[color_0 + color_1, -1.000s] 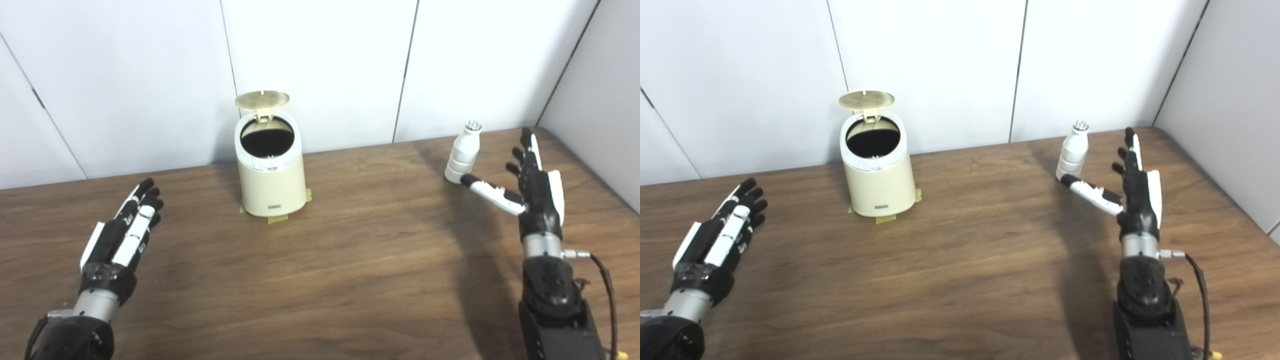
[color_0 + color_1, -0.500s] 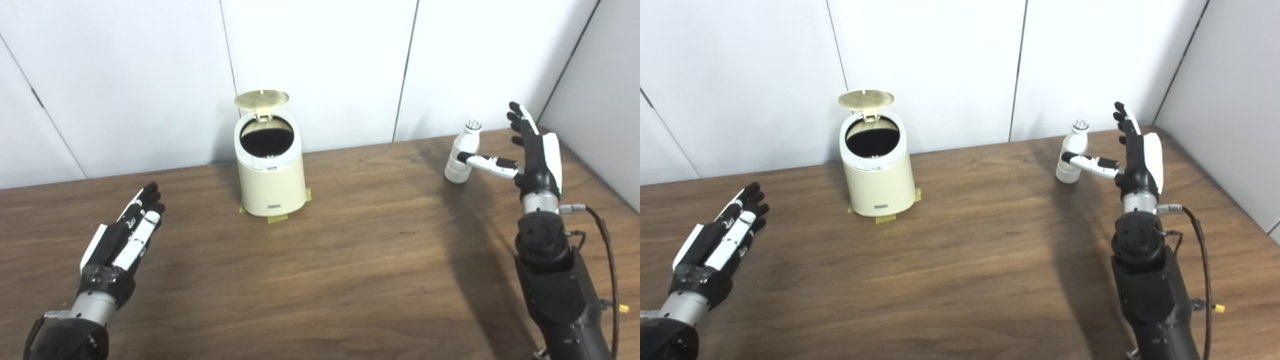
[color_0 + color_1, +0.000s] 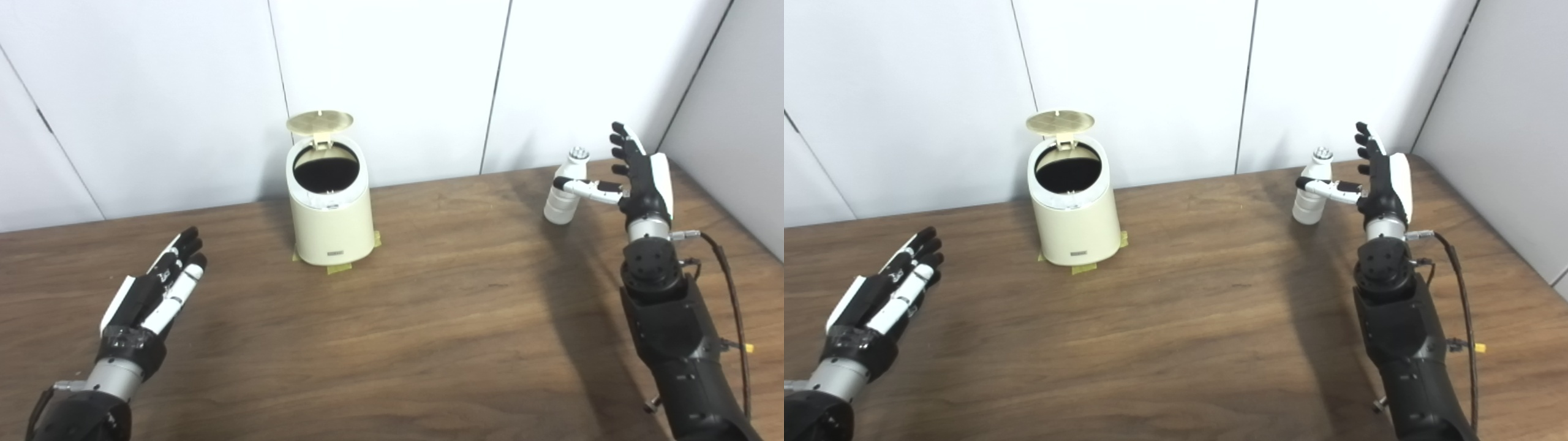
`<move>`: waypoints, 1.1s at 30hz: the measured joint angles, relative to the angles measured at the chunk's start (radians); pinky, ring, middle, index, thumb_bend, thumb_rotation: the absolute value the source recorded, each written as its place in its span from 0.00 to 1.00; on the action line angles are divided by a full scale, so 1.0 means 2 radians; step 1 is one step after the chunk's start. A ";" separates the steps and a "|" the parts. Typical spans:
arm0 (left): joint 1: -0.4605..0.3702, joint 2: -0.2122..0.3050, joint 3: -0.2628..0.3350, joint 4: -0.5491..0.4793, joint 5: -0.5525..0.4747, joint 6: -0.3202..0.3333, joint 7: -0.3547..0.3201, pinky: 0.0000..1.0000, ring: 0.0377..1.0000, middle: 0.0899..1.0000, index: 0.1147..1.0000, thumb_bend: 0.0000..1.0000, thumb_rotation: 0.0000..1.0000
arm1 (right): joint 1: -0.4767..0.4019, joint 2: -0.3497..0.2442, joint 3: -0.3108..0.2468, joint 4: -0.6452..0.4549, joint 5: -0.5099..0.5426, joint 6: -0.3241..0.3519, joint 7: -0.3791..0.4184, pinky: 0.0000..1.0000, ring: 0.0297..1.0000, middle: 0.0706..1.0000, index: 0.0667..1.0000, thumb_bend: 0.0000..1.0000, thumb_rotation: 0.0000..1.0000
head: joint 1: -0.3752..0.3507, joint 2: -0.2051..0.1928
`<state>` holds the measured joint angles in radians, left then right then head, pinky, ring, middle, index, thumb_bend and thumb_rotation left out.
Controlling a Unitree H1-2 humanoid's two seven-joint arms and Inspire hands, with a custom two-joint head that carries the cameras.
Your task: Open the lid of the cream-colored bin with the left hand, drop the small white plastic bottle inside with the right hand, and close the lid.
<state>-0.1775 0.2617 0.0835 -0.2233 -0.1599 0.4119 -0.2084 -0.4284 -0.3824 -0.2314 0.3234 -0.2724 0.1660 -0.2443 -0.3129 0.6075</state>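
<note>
The cream-colored bin [image 3: 331, 211] stands at the back middle of the wooden table, taped down at its base. Its round lid [image 3: 320, 121] is tipped up on the rear hinge, showing the dark inside. The small white plastic bottle [image 3: 565, 194] stands upright at the back right. My right hand [image 3: 637, 174] is open just right of the bottle, thumb stretched across the bottle's front and fingers spread upward; no grip is closed on it. My left hand [image 3: 153, 297] rests low over the table at the front left, open and flat, far from the bin.
White wall panels run close behind the bin and bottle, and a grey side wall [image 3: 735, 110] closes the right corner. Yellow tape [image 3: 339, 267] sticks out under the bin. The table's right edge [image 3: 729, 214] lies just beyond my right hand.
My right hand has advanced toward the bottle, its thumb now crossing the bottle's front. My left hand has drawn back slightly toward the front. Bin, lid and bottle have not moved.
</note>
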 measured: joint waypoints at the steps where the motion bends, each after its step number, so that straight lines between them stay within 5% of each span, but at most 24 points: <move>1: 0.000 0.000 -0.001 0.000 0.001 0.000 0.000 1.00 0.97 0.96 1.00 0.30 0.49 | 0.000 -0.001 0.000 0.005 0.002 -0.002 0.000 0.79 0.86 0.87 0.87 0.91 0.16 | 0.000 0.000; 25: -0.006 0.011 -0.009 -0.001 0.006 0.000 0.000 1.00 0.98 0.96 1.00 0.29 0.44 | -0.003 0.005 0.027 0.062 0.006 -0.033 -0.023 0.62 0.68 0.71 0.74 0.80 0.04 | 0.005 0.004; 33: -0.009 0.021 -0.013 -0.001 0.009 0.003 -0.002 1.00 0.97 0.95 1.00 0.29 0.41 | -0.005 0.005 0.026 0.094 0.013 -0.062 -0.031 0.60 0.65 0.68 0.70 0.77 0.08 | 0.002 0.006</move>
<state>-0.1955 0.3029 0.0585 -0.2261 -0.1415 0.4183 -0.2121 -0.4379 -0.3714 -0.1792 0.5110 -0.2459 0.0412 -0.3070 -0.3083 0.6197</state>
